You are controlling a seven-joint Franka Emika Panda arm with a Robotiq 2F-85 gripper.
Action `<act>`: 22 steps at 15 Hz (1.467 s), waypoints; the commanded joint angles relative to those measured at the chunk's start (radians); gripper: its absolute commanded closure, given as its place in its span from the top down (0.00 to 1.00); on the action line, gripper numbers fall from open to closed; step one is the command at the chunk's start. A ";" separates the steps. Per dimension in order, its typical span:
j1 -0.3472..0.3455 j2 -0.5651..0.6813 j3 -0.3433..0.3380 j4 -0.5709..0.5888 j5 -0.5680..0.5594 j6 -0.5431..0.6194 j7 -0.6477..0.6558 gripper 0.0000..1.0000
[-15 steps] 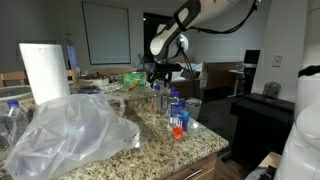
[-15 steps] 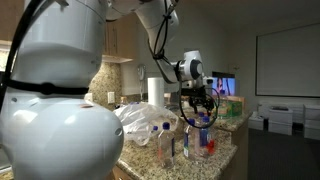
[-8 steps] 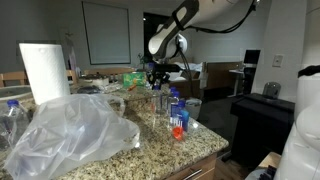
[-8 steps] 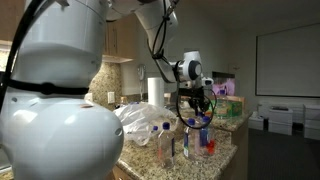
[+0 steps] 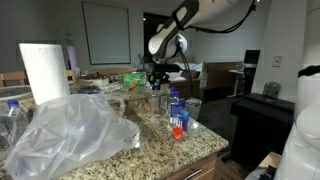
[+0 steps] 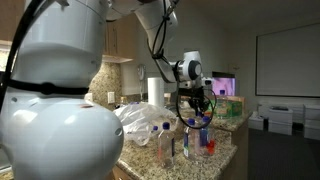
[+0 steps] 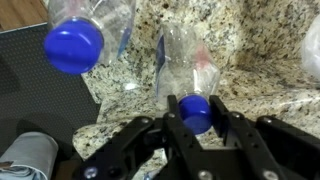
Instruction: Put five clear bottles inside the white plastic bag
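In the wrist view the gripper (image 7: 197,128) is clamped on the top of a bottle (image 7: 186,62) standing on the counter (image 7: 262,45). Another bottle (image 7: 74,44) stands to its left. In an exterior view the bag (image 5: 70,135) lies at the near left.

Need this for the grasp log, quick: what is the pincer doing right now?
Pincer: closed, gripping a clear bottle at its top.
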 commanded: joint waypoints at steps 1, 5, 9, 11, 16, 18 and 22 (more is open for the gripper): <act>-0.008 -0.067 0.016 -0.020 0.024 -0.001 -0.020 0.10; -0.012 -0.134 0.033 0.002 0.057 -0.022 -0.054 0.10; -0.002 -0.150 0.070 0.006 0.292 -0.108 -0.183 0.10; 0.001 -0.137 0.086 0.011 0.401 -0.163 -0.235 0.10; 0.007 -0.081 0.124 0.019 0.623 -0.253 -0.309 0.10; 0.009 -0.052 0.142 0.021 0.711 -0.288 -0.339 0.10; 0.016 0.003 0.173 0.031 0.875 -0.344 -0.386 0.10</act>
